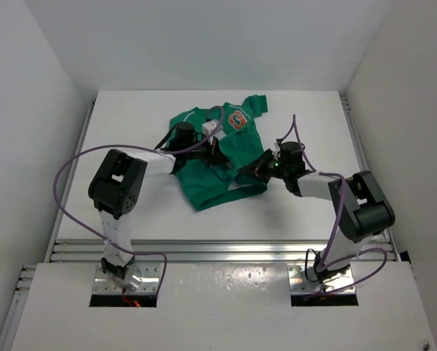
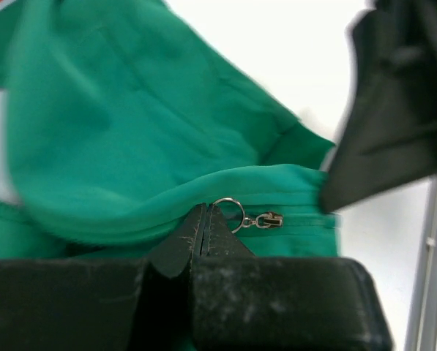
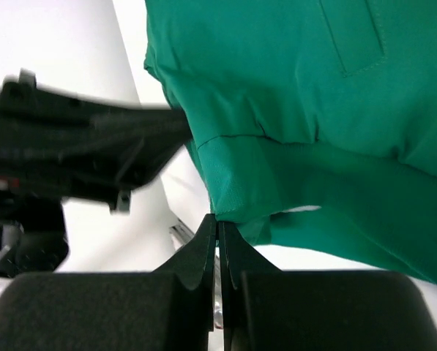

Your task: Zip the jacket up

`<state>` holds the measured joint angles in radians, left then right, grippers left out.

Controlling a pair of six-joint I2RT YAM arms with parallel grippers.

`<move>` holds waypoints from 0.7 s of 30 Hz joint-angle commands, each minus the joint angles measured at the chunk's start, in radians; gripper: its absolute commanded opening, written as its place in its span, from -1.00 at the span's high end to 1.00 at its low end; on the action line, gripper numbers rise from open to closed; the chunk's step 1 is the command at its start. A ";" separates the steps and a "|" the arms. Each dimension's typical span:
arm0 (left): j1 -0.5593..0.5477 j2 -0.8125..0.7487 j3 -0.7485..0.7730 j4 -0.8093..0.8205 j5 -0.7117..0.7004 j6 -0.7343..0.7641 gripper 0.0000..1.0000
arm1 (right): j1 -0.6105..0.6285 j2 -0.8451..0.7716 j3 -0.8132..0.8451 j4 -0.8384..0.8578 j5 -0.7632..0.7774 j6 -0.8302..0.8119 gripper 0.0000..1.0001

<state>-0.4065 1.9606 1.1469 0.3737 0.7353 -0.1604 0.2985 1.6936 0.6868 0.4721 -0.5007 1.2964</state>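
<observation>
The green jacket [image 1: 217,157] lies crumpled mid-table, its orange "G" [image 1: 238,119] at the far side. My left gripper [image 1: 214,154] sits on the jacket's middle. In the left wrist view it [image 2: 206,210] is shut, with the zipper's metal pull ring [image 2: 231,213] pinched at its tips and the slider [image 2: 270,219] just to the right on the zipper line. My right gripper [image 1: 249,172] is at the jacket's right lower edge. In the right wrist view it [image 3: 218,221] is shut on a corner of the green hem [image 3: 233,197], lifted a little off the table.
Each gripper shows in the other's wrist view as a blurred black shape: the right one [image 2: 394,124], the left one [image 3: 79,146]. Purple cables [image 1: 79,157] loop over both arms. A metal rail [image 1: 218,250] runs along the near table edge; white walls enclose the sides.
</observation>
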 commanded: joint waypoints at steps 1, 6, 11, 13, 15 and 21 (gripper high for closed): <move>0.025 0.021 0.071 -0.007 -0.169 -0.002 1.00 | -0.015 -0.060 -0.035 0.013 -0.045 -0.071 1.00; 0.015 0.021 0.071 -0.033 -0.306 0.027 1.00 | -0.030 -0.084 -0.067 0.014 -0.055 -0.097 1.00; 0.015 0.001 0.050 -0.002 -0.375 0.045 1.00 | -0.044 -0.115 -0.092 -0.004 -0.090 -0.121 1.00; 0.025 0.001 0.050 0.007 -0.404 0.068 1.00 | -0.058 -0.136 -0.115 -0.029 -0.098 -0.143 1.00; 0.060 0.014 0.082 0.007 -0.416 0.068 1.00 | -0.076 -0.155 -0.136 -0.044 -0.111 -0.172 1.00; 0.127 0.093 0.250 -0.030 -0.499 0.151 1.00 | -0.124 -0.235 -0.188 -0.196 -0.130 -0.275 1.00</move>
<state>-0.3553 2.0315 1.3087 0.3061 0.3862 -0.0826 0.1993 1.5192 0.5293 0.3943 -0.5724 1.1183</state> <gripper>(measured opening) 0.007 0.002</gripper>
